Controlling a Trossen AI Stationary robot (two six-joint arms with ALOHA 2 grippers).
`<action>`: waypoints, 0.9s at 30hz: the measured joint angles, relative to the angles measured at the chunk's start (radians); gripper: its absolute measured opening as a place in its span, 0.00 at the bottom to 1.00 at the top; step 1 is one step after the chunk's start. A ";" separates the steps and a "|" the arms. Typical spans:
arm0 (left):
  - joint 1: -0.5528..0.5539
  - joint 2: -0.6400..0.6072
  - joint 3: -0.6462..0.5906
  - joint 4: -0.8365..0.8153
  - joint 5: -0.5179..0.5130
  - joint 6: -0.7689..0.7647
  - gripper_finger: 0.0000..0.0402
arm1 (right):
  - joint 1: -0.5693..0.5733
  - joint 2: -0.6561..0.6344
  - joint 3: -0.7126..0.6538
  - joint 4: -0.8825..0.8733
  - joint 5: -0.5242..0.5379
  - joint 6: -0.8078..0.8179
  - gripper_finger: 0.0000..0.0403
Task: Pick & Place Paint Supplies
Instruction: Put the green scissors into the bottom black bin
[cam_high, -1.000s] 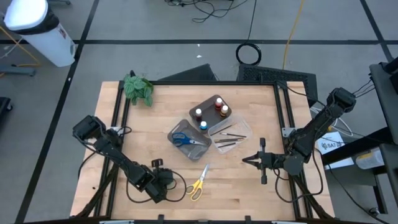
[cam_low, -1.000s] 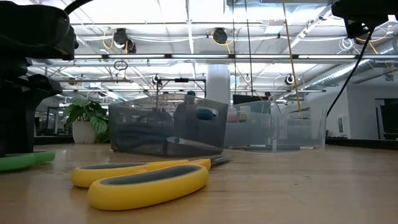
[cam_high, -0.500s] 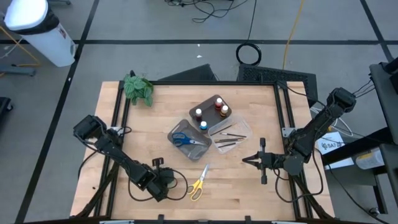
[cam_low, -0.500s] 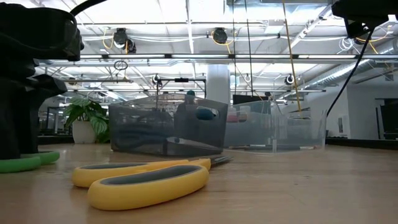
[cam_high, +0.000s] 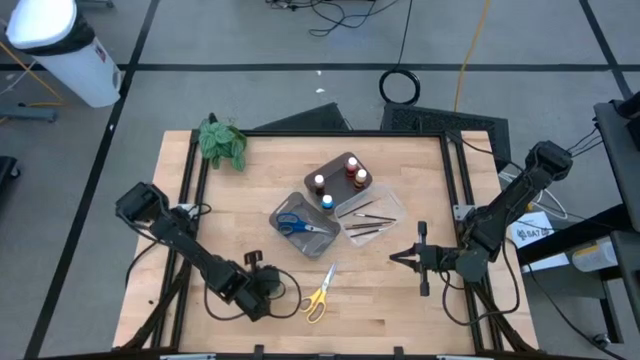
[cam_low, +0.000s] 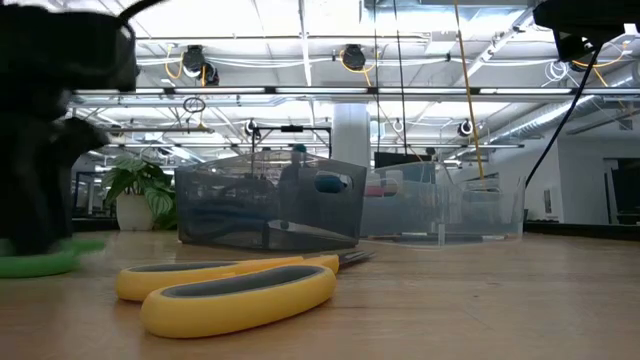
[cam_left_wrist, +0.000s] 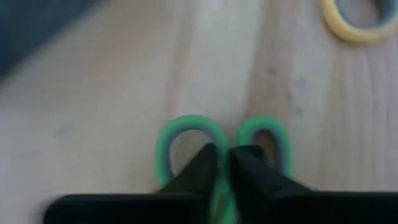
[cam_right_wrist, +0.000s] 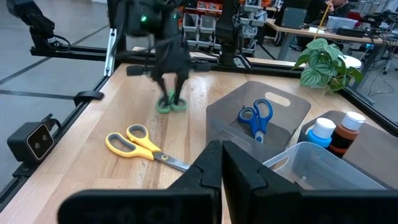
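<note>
Green-handled scissors (cam_left_wrist: 186, 134) sit under my left gripper (cam_high: 262, 290) near the table's near-left part; the gripper is shut on them, and the right wrist view shows their loops (cam_right_wrist: 171, 104) low at the table. Yellow-handled scissors (cam_high: 320, 293) lie flat on the wood just to the right. Blue-handled scissors (cam_high: 298, 224) lie in the grey tray. Small bottles (cam_high: 338, 178) stand in the dark tray, thin brushes (cam_high: 366, 215) lie in the clear tray. My right gripper (cam_high: 395, 257) is shut, hovering right of the trays and touching nothing. My left gripper pinches the green scissors where the two handle loops meet (cam_left_wrist: 222, 186), one finger (cam_left_wrist: 199, 168) on each side. It comes from above, pointing down. The loops sit at table level; whether they are lifted clear, I cannot tell. The blades are hidden by the gripper.
A leafy plant (cam_high: 221, 141) stands at the far-left corner. The three trays cluster at the table's middle. Bare wood shows along the near edge right of the yellow scissors (cam_low: 230, 290) and on the left half. A small black camera (cam_right_wrist: 36, 142) sits at the near edge.
My left gripper has shifted a little toward the yellow scissors while closing on the green scissors, whose handles have moved with it. It shows blurred in the low view.
</note>
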 joint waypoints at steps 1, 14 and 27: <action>0.002 -0.025 0.000 -0.005 -0.017 0.007 0.06 | 0.000 0.000 0.000 0.000 0.000 0.000 0.00; 0.043 -0.236 0.004 0.014 -0.147 0.166 0.01 | 0.000 0.000 0.000 0.000 0.000 0.000 0.00; 0.049 -0.189 0.006 -0.244 0.018 -0.095 0.35 | 0.000 0.000 0.000 -0.001 0.000 0.000 0.00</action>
